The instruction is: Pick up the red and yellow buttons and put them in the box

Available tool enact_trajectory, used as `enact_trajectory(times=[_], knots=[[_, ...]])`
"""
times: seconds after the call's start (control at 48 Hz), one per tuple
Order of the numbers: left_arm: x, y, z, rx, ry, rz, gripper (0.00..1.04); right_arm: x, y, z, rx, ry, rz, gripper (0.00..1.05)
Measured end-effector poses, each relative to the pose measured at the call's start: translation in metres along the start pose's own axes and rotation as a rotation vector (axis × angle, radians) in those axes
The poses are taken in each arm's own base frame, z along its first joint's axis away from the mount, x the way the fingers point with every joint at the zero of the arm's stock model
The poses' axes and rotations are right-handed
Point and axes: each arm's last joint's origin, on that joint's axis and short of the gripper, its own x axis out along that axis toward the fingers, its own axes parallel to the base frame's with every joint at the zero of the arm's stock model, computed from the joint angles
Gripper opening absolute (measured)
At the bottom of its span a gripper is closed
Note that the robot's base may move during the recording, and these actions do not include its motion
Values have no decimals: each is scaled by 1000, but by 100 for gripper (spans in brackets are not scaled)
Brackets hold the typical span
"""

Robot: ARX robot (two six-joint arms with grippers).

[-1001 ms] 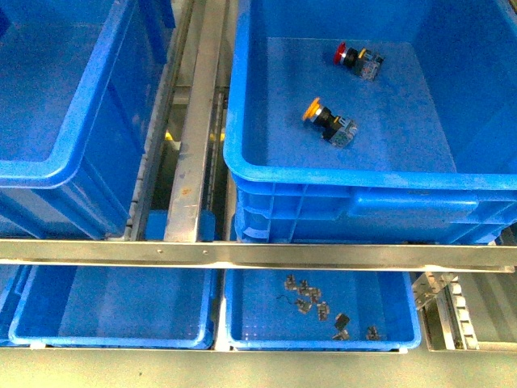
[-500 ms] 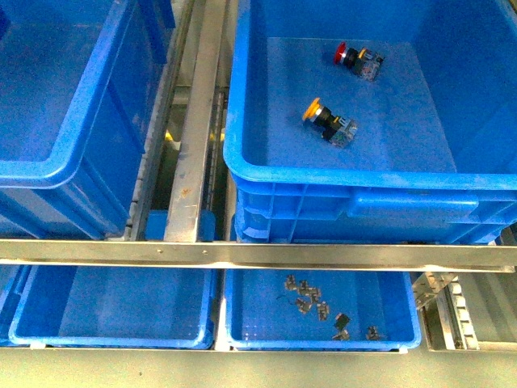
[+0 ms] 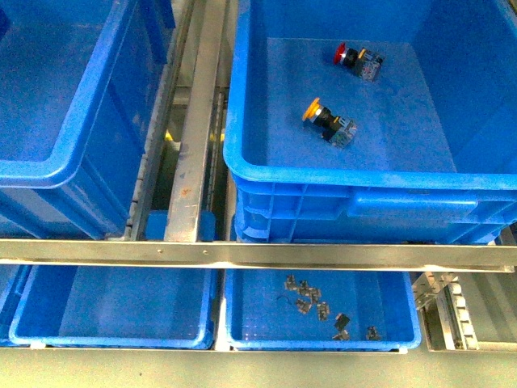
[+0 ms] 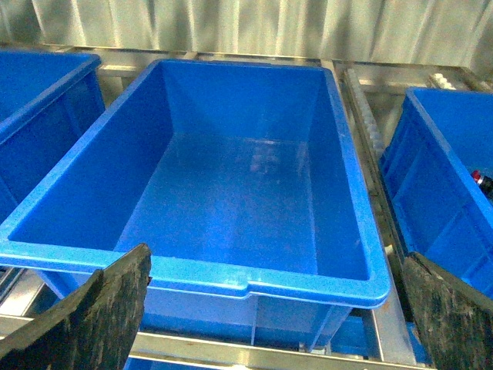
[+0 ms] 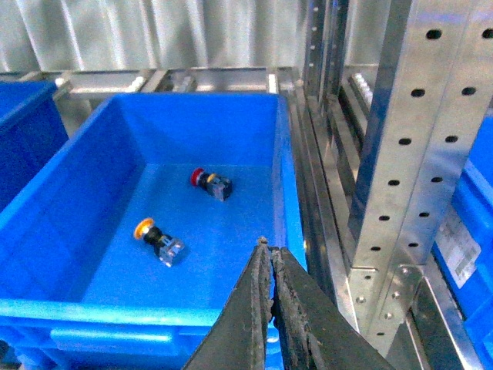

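Nothing has moved: red button and yellow button lie in upper-right box; left gripper spread apart, right gripper pressed together.

Front overhead; right wrist sharing box

Red button, yellow button, blue box

Your left gripper's fingers are flat black wedges with a rough, scuffed surface flecked with pale specks, showing at the two lower corners of the left wrist view. Your right gripper's fingers are the same worn black, long and tapering to thin tips, with a narrow grey seam between them, at the bottom centre of the right wrist view.
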Motion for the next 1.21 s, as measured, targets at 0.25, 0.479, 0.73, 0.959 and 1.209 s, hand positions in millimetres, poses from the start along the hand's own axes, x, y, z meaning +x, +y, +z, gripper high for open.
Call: enact_trajectory(times=[0.25, 0.479, 0.73, 0.959, 1.209], knots=[[0, 0, 0, 0, 0, 0, 97, 0, 0, 0, 0, 3, 0, 3], [0, 0, 0, 0, 0, 0, 97, 0, 0, 0, 0, 3, 0, 25], [0, 0, 0, 0, 0, 0, 97, 0, 0, 0, 0, 3, 0, 74], [0, 0, 0, 0, 0, 0, 97, 0, 0, 0, 0, 3, 0, 98], [0, 0, 0, 0, 0, 0, 97, 0, 0, 0, 0, 3, 0, 98]])
